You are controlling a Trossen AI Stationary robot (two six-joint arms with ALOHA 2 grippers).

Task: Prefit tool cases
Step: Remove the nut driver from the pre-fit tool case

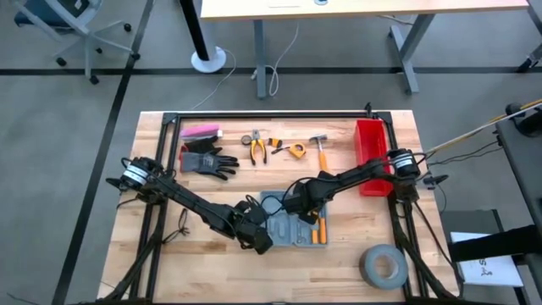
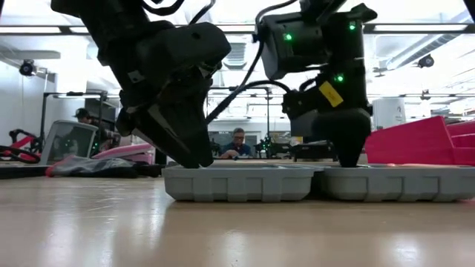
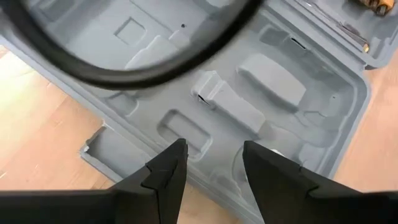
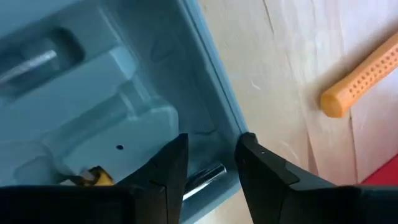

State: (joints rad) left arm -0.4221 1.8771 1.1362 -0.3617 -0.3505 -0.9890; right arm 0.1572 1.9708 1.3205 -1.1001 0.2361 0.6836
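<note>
I see wooden table [image 1: 212, 254]. Far edge row: pink object [image 1: 201, 131], black gloves [image 1: 207, 161], pliers [image 1: 257, 147], orange-black small tool [image 1: 277, 145], tape measure [image 1: 296, 150], hammer [image 1: 320, 150]. Red bin [image 1: 370, 151] at right. Grey tape roll [image 1: 383, 266] near corner. Person [image 2: 237, 143] seated in room behind.

Open grey-blue tool case [image 1: 292, 222] lying flat on the wooden desk [image 1: 212, 271].

The tool case rests near the middle of the desk toward its front edge, both hinged halves spread open side by side with their insides facing up. From table height it shows as two shallow grey trays with ribbed outer walls, set edge to edge. The inside is moulded into recessed slots and raised blocks of several shapes, most of them bare plastic. A few orange-handled pieces sit in the half on the right arm's side, and a shiny metal shaft lies in a slot near one rim.
</note>
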